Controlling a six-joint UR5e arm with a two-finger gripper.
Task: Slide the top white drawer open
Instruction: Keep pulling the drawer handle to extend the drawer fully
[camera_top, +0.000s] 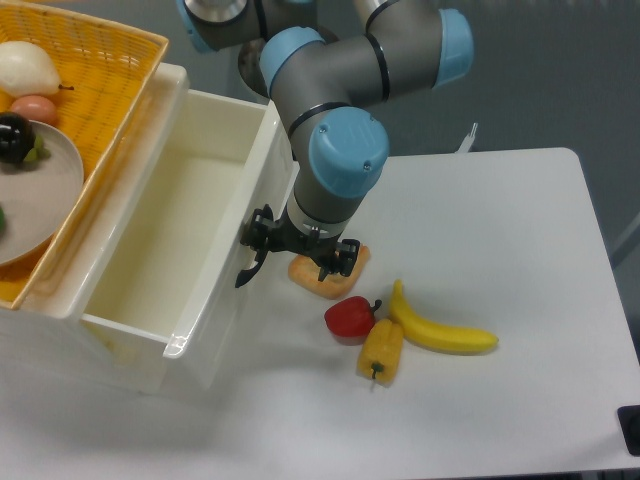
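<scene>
The top white drawer (200, 215) is slid out from the cabinet toward the table's middle, and its deep inside shows empty. My gripper (303, 255) hangs straight down just right of the drawer front. Its black fingers (262, 230) are spread to both sides of the wrist, so it looks open and empty. The fingertips are partly hidden under the wrist. The lower drawer is hidden below the open one.
A yellow wicker basket (110, 60) with a grey plate (40, 190) and fruit sits on the cabinet top. On the table by the gripper lie a bread slice (325, 280), a red pepper (348, 318), an orange pepper (380, 352) and a banana (440, 332).
</scene>
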